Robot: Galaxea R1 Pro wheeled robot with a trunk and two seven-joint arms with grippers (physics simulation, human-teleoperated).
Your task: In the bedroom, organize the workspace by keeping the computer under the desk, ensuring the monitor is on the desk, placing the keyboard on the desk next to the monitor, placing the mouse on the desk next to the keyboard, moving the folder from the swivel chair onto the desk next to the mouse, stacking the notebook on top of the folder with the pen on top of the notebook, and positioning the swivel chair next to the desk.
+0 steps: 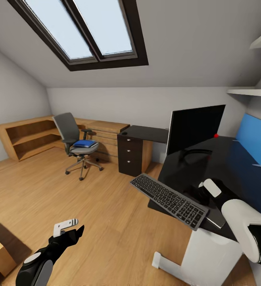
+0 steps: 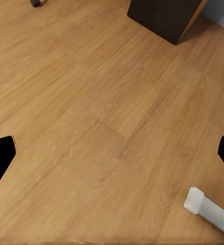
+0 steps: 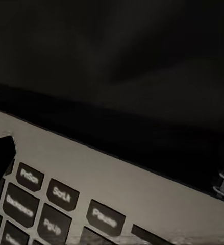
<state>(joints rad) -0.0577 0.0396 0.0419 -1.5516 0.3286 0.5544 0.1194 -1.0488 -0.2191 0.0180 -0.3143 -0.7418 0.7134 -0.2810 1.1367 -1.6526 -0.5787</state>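
Keyboard (image 1: 169, 195) hangs half off the near edge of the worktop (image 1: 225, 159), long axis running diagonally from the floor side back toward the robot's right, and that is what the next move turns on: it wants to slide inward, toward the monitor (image 1: 194, 128) standing just behind it. The right end effector (image 1: 207, 190) sits right at the keyboard's near right end, the right wrist camera pressed close over its keys; whether it is clenched on the silver frame I cannot tell. The left end effector (image 1: 71, 227) hovers low over the wooden floor, fingers spread wide apart and empty, well away from the keyboard, so the right arm is clearly the nearer one. Across the room the swivel chair (image 1: 75, 143) carries the blue folder (image 1: 84, 143) on its seat, with only the grey seat itself beneath it.
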